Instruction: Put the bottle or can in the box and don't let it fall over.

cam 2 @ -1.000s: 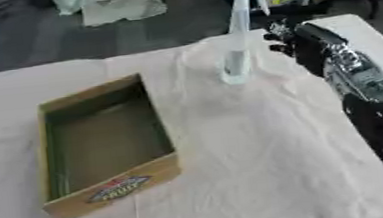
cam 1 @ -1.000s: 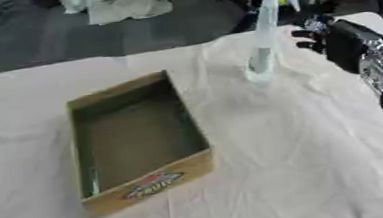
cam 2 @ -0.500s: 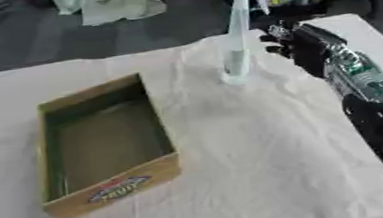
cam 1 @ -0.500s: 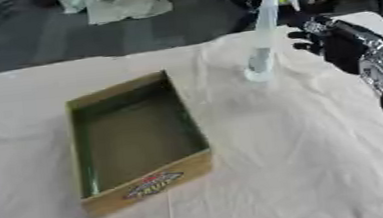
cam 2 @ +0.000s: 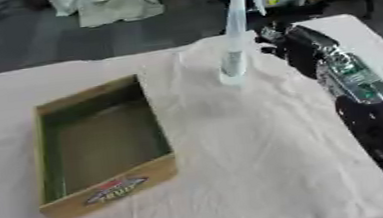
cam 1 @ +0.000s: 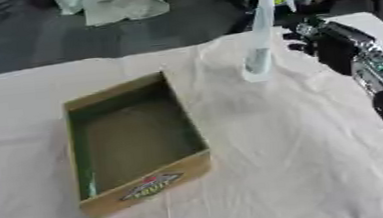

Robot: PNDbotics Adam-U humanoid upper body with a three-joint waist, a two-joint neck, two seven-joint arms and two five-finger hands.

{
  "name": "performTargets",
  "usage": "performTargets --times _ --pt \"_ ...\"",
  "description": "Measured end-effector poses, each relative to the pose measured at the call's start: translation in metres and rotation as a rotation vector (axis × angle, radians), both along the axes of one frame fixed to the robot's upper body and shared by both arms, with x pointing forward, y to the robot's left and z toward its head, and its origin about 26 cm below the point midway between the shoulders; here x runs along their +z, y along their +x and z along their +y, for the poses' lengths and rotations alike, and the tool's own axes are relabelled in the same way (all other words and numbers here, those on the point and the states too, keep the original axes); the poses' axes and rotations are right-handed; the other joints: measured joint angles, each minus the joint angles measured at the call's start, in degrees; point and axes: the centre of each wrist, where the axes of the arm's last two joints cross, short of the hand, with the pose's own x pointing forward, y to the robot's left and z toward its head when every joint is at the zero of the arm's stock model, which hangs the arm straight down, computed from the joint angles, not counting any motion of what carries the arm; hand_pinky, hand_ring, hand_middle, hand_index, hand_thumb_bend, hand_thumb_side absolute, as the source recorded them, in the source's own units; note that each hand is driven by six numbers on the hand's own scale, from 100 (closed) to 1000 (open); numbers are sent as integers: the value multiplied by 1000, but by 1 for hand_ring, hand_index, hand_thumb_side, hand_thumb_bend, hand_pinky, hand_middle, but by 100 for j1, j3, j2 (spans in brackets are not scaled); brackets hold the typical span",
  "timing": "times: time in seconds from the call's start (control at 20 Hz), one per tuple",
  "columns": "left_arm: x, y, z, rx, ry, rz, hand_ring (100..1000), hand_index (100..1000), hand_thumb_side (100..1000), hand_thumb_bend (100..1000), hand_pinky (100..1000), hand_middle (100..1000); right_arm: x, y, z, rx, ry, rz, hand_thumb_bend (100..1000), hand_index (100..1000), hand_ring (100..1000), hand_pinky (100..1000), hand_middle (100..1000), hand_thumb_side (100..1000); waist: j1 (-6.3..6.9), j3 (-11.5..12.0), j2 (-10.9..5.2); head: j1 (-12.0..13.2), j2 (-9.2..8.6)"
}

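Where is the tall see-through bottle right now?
The bottle stands upright on the cloth at the far right, beyond the box, just left of the right hand.

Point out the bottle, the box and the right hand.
bottle (cam 1: 258, 59), left eye view, on its clear lower body.
box (cam 1: 147, 184), left eye view, on the near wall with the label.
right hand (cam 2: 278, 42), right eye view, on the dark hand beside the bottle.
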Motion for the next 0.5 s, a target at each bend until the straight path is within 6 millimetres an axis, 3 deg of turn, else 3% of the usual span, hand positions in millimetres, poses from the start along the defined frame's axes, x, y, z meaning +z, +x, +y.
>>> performTargets --times 0.5 --pt "0 1 -2 -9 1 1 873 793 883 100 1000 1000 -1 2 7 -18 -6 2 100 1000 1000 1000 1000 559 4 9 54 -32 -11"
